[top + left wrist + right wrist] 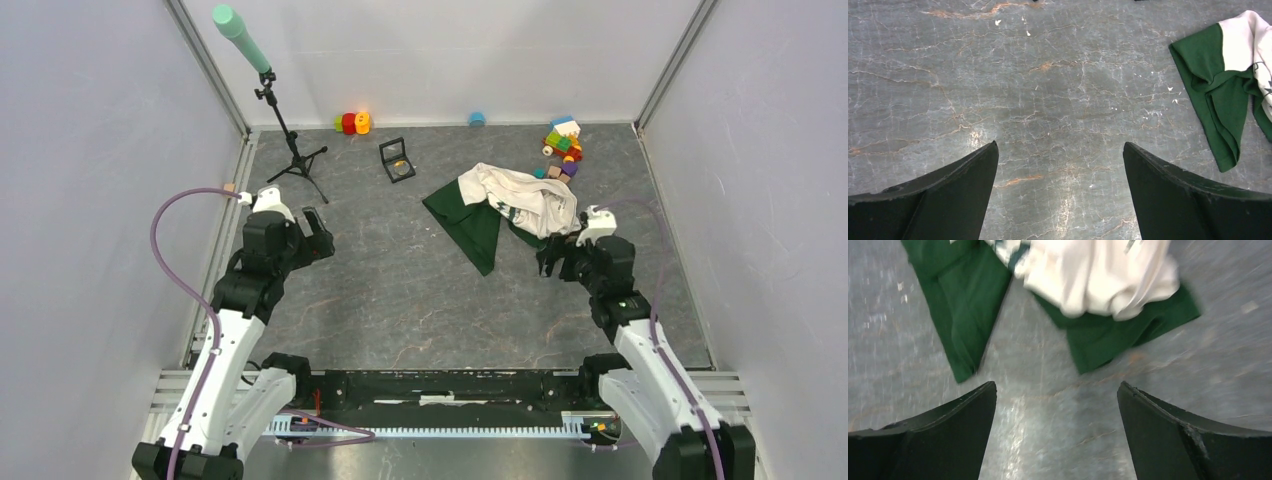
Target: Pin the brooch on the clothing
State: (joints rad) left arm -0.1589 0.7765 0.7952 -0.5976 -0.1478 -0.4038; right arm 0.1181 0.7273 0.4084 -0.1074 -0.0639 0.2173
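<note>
Judged from how things lie, the task has barely begun: nothing is pinned and nothing is held. At 9 o'clock from the table's middle, the left gripper [318, 235] hangs over bare table [400, 300] with its jaws spread wide and nothing between them. Towards 11 o'clock sits a small black box [397, 158], open, and the brooch [401, 169] appears to lie in it as a small round disc, well apart from both arms. At 2 o'clock the shirt [515, 203] lies crumpled in a heap, green sleeves splayed out, its printed front mostly folded under. The right gripper [550, 258] hovers just beside the shirt's 5 o'clock edge, jaws spread and empty. All the work remains, I judge: flattening the shirt, fetching the brooch and fastening it.
</note>
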